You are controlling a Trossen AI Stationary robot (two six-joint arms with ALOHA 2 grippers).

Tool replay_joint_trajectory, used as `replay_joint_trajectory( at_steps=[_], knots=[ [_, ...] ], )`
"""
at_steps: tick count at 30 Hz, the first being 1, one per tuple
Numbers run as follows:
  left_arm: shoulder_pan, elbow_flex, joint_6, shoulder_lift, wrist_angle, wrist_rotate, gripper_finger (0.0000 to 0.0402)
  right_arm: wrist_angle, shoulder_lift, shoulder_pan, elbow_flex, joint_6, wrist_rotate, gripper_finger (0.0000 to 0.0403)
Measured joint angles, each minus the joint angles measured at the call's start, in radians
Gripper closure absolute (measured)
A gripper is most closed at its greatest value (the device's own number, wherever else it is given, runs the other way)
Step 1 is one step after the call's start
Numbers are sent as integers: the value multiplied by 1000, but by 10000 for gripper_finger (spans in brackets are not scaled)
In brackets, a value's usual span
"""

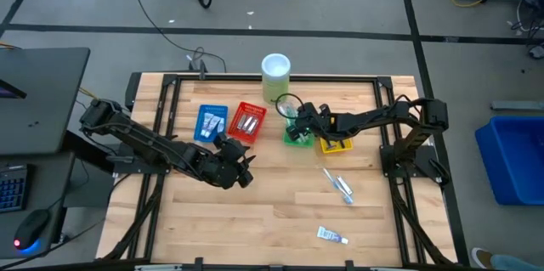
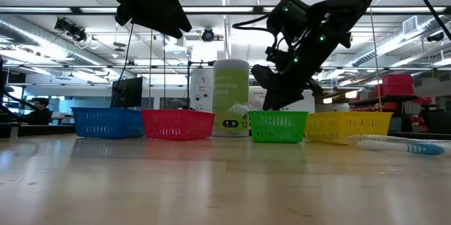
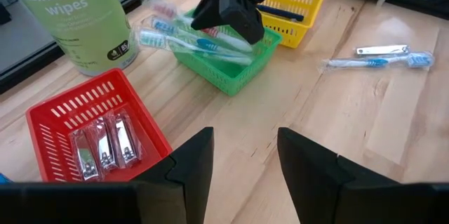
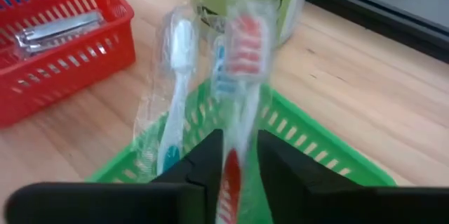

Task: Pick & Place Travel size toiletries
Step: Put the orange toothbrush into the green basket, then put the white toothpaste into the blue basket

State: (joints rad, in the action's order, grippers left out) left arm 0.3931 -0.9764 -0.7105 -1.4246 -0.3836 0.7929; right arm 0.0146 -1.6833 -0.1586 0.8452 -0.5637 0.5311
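Observation:
My right gripper [image 4: 238, 147] hangs over the green tray [image 1: 297, 138], slanting down. A plastic-wrapped toothbrush with red bristles [image 4: 242, 48] stands between its slightly parted fingers, head toward the wipes canister. A second wrapped toothbrush, blue and white [image 4: 175, 76], lies in the green tray with its head over the rim. My left gripper [image 3: 245, 147] hovers open above the table left of centre, near the red tray [image 3: 91, 126], holding nothing. On the bare table lie another toothbrush [image 1: 337, 184], beside a nail clipper [image 3: 382, 50], and a small white tube [image 1: 331, 235]. My right gripper has the red toothbrush's handle [image 4: 231, 175] between its two fingers, which come slanting down from the table's right and lie across the handle. A narrow gap shows beside the handle, and the brush is blurred. Whether the fingers touch it, I cannot tell.
Four trays stand in a row at the back: blue [image 1: 212, 122] with white tubes, red with nail clippers [image 3: 105, 147], green, and yellow [image 1: 334, 143]. A pale green wipes canister [image 1: 276, 71] stands behind them. The near left part of the wooden table lies free.

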Motion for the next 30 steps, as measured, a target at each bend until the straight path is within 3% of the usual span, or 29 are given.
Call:
replay_joint_trajectory(
  at_steps=[8,13,21,30],
  knots=[
    [0,0,0,0,-1,0,236,37,26,5,28,122,-3,222],
    [0,0,0,0,-7,5,236,119,123,44,45,162,-19,194],
    [0,0,0,0,-8,10,236,306,299,186,47,126,-132,195],
    [-2,0,12,0,-5,31,236,463,329,378,47,-27,-309,217]
  ],
)
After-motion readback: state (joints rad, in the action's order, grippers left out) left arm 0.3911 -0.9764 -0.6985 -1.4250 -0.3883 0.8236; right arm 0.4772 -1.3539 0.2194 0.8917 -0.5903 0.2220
